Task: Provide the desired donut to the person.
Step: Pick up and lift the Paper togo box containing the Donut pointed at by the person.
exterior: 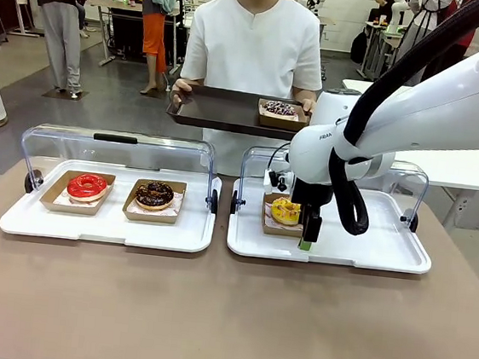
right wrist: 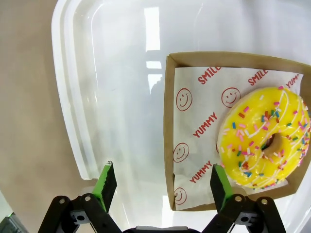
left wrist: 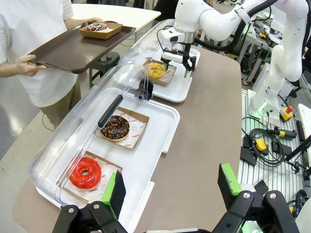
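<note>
On my left, the left tool (left wrist: 170, 187) hangs over the table (exterior: 225, 315), pads wide apart, nothing between them. The red donut (left wrist: 85, 172) sits in its box just past one pad. Next along on that left white tray (exterior: 106, 227) is a chocolate donut (exterior: 154, 194).

Centre, far side: the person (exterior: 253, 52) holds a dark brown tray (exterior: 217, 109) with a sprinkled chocolate donut (exterior: 279, 108) boxed at its right end.

Now the right white tray (exterior: 369, 253): the yellow donut (exterior: 285, 210) lies in its cardboard box (right wrist: 168, 121). The right tool (right wrist: 163, 179) is low over it, fingers spread, gripping nothing. From its wrist view I see the yellow donut off to one side of the gap. One pad is over the box's corner, just beside the donut, and the other is over bare tray.
</note>
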### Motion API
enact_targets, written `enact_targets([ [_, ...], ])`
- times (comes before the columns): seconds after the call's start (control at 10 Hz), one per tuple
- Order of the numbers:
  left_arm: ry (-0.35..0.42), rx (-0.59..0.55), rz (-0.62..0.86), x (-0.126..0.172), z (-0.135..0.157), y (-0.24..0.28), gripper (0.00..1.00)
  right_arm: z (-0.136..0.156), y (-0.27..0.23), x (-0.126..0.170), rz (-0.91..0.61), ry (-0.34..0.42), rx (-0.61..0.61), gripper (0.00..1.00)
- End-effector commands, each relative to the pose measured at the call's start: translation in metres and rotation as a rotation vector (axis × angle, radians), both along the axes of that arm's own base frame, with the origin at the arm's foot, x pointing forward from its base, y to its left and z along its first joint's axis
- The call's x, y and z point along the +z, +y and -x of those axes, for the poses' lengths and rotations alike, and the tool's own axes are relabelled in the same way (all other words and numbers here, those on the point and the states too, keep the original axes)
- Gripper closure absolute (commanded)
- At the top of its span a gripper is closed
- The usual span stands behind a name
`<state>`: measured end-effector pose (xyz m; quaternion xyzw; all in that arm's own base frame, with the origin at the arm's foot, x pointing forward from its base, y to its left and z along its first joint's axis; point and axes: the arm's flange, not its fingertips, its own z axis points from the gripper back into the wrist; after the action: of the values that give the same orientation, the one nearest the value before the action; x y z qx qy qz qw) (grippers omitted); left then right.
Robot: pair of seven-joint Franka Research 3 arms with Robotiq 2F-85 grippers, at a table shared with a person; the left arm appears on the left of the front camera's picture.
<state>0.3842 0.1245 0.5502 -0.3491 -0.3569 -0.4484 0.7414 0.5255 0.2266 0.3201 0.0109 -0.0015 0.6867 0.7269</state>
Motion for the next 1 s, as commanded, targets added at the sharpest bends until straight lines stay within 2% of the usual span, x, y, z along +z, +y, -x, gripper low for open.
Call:
enact_targets([
  [0.0,-0.007,-0.001,0.014,0.0012,0.0002,0.0002,0.0,-0.0101,-0.0021,-0.0073,0.023,0.005,-0.023,0.0],
  [0.1,-0.007,-0.001,0.014,0.0012,0.0002,0.0002,0.0,-0.0097,-0.0023,-0.0076,0.024,0.006,-0.014,0.0],
  [0.2,-0.007,-0.001,0.014,0.0012,0.0002,0.0002,0.0,-0.0089,-0.0024,-0.0071,0.027,0.004,-0.002,0.58],
  [0.3,-0.007,-0.001,0.014,0.0012,0.0002,0.0002,0.0,-0.0087,-0.0024,-0.0066,0.023,0.001,-0.005,0.58],
  [0.4,-0.007,-0.001,0.014,0.0012,0.0002,0.0002,0.0,-0.0086,-0.0024,-0.0068,0.022,-0.001,-0.006,1.0],
  [0.5,-0.007,-0.001,0.014,0.0012,0.0002,0.0002,0.0,-0.0088,-0.0025,-0.0071,0.021,-0.003,-0.006,0.64],
  [0.6,-0.007,-0.001,0.014,0.0012,0.0002,0.0002,0.0,-0.0088,-0.0024,-0.0071,0.021,-0.003,-0.007,1.0],
  [0.9,-0.007,-0.001,0.014,0.0012,0.0002,0.0002,0.0,-0.0093,-0.0028,-0.0078,0.018,0.002,-0.007,1.0],
])
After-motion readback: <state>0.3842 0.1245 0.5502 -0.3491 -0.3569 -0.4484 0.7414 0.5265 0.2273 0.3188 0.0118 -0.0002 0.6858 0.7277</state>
